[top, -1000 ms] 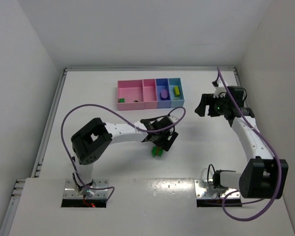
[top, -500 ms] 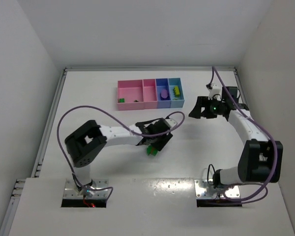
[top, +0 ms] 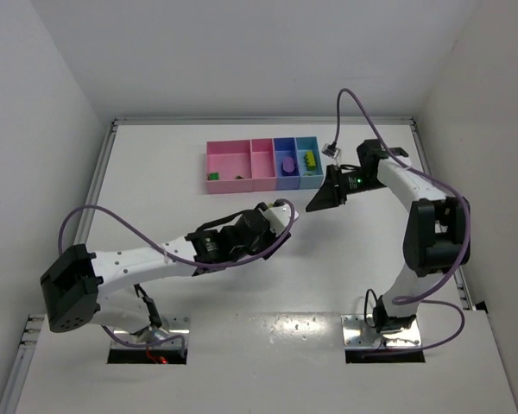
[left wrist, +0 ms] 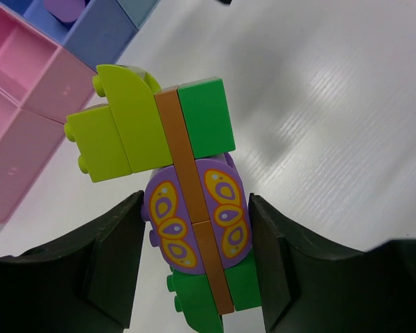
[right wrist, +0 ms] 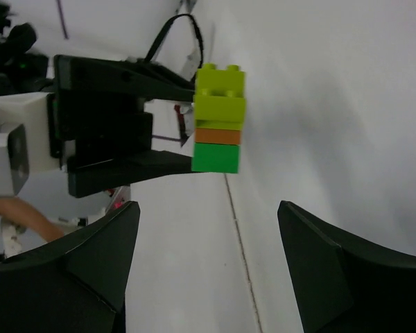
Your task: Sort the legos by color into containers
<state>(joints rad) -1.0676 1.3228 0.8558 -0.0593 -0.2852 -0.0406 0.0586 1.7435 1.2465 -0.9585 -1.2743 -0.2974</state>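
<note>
Lego stack (left wrist: 194,208) lifted, left fingers (left wrist: 114,260) clamped

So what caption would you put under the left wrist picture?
Left jaws clamped on a joined cluster of lime, green, orange and butterfly-printed purple bricks, sorting trays beyond.

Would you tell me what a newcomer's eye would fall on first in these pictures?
First, the stuck-together bricks, yellow-green, green, orange and butterfly-printed purple, clamped in the left hand at the scene's centre. The open right hand faces them from close by, and the trays at the far side hold a few sorted pieces.
</note>
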